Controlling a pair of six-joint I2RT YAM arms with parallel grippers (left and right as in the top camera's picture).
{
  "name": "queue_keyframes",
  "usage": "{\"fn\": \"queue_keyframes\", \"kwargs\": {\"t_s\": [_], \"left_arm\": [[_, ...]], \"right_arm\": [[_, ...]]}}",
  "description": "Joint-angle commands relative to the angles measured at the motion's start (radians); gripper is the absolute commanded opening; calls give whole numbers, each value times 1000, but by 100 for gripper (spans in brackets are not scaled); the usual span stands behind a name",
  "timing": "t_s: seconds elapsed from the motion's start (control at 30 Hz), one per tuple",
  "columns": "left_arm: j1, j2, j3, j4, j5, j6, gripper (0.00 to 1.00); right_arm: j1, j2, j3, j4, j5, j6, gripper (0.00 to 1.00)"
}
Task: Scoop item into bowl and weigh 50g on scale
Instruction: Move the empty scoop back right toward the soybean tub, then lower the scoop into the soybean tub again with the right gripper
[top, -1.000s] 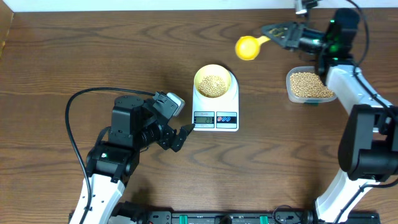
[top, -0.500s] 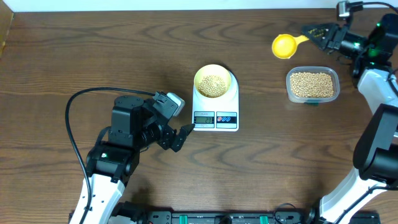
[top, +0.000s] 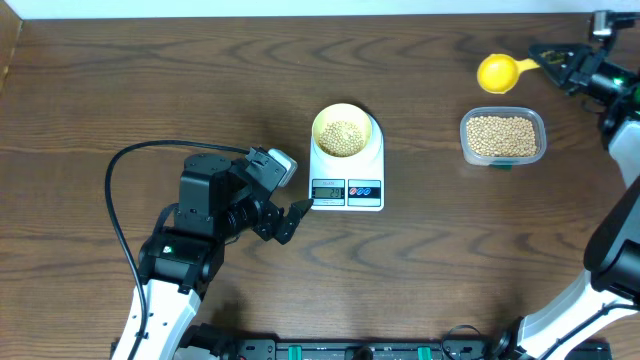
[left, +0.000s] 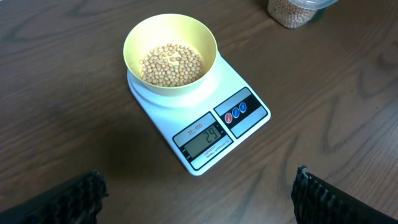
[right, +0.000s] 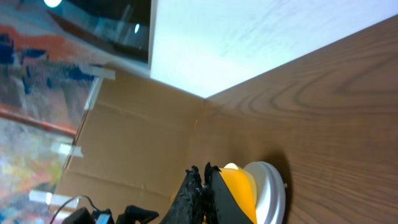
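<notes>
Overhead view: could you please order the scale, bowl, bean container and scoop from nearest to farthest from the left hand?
1. The scale, just right of the left hand.
2. The bowl, on the scale's far end.
3. The container, far right.
4. The scoop, back right corner.

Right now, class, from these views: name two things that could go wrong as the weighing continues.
The open left fingers sit close by the front corner of the scale; a nudge could upset its reading. The bowl already holds beans, so a heaped scoop might overshoot the target.
</notes>
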Motion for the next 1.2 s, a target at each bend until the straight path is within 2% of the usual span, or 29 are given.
{"fn": "queue_keyframes", "kwargs": {"t_s": [0.0,0.2,0.3,0.4,0.57,0.77,0.9,1.0,1.17], "left_arm": [[5,2,-9,2,-6,-13,98],[5,2,-9,2,-6,-13,98],[5,2,-9,2,-6,-13,98],[5,2,-9,2,-6,-13,98],[5,2,-9,2,-6,-13,98],[5,2,-9,2,-6,-13,98],[5,2,-9,2,-6,-13,98],[5,2,-9,2,-6,-13,98],[5,2,-9,2,-5,-13,98]], "right_arm": [[-28,-26,6,-4,-8,64,1],[-25,-26,6,-5,116,132,1],[-20,-26,6,-4,216,90,2],[-19,-26,6,-58,295,-14,2],[-18,-26,6,-314,476,-278,1],[-26,-29,6,-433,409,-378,1],[-38,-59,6,-594,422,-497,2],[-48,-112,6,-741,462,-605,1],[-60,-221,6,-871,498,-727,1]]}}
